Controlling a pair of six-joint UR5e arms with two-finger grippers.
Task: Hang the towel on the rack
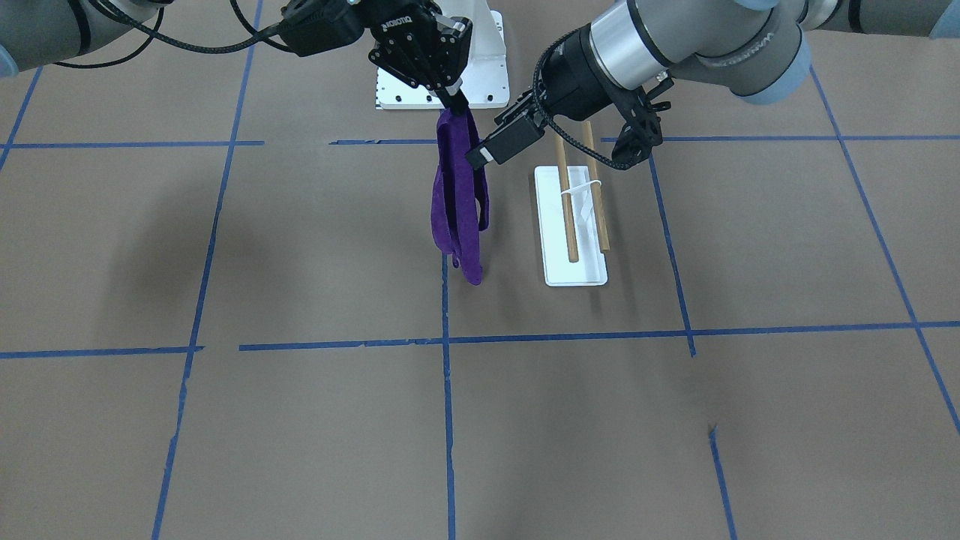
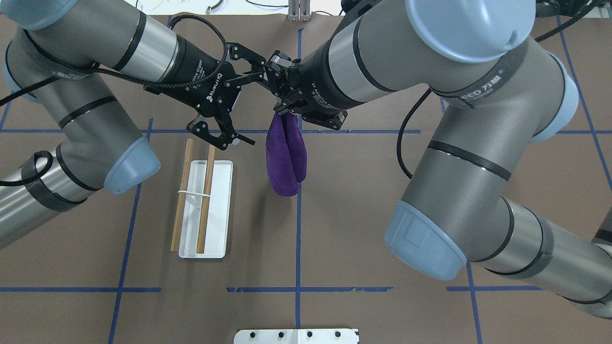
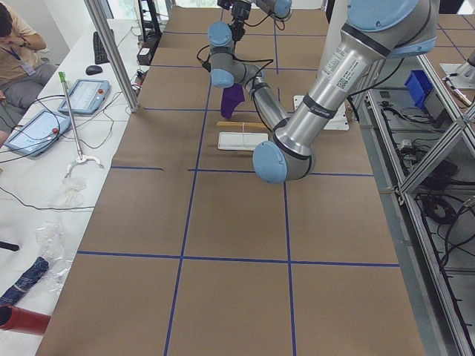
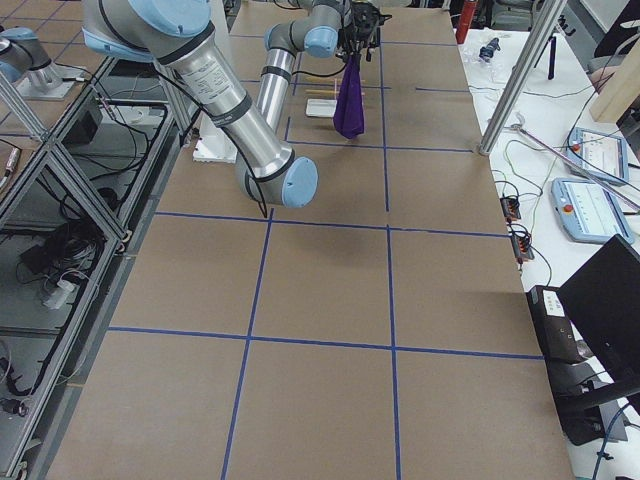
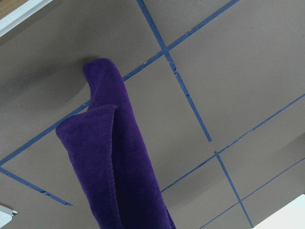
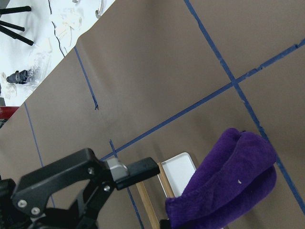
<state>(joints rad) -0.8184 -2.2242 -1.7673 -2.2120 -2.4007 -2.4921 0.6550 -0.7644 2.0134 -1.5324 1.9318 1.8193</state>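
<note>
Just right of the rack, right hand pinches towel top, strip hanging vertical; wide-open left hand nearer rack.

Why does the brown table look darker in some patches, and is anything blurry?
Front-facing view: soft, edgeless shadows darken the table, so the light is diffuse. Overhead view: mild sheen on the arms' silver rings. Left wrist view: the towel looks crisp, its shadow only a faint smudge.

1. Purple towel is seen hanging limp over the taped brown table, held at its top end.
2. White rack is seen on the table, near the towel.
</note>
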